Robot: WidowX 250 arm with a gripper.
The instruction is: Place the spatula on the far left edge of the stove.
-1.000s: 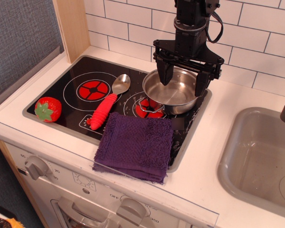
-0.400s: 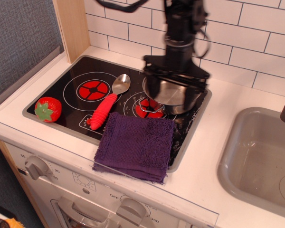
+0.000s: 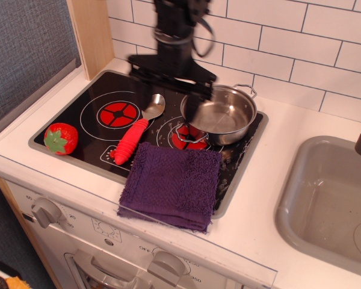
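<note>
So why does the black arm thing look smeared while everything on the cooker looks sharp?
In the observation.image view, the gripper is streaked by motion blur, so its fingers cannot be made out. The spatula, strawberry and purple cloth are crisp. Soft glare shows inside the steel pot and reflections on the glossy stove.

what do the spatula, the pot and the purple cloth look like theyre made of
Spatula: red ribbed handle looks like matte plastic; its shiny silver head could be metal or chromed plastic.
Pot: polished metal, judging by its mirror-like reflections.
Purple cloth: fuzzy looped pile, likely terry fabric.
</note>
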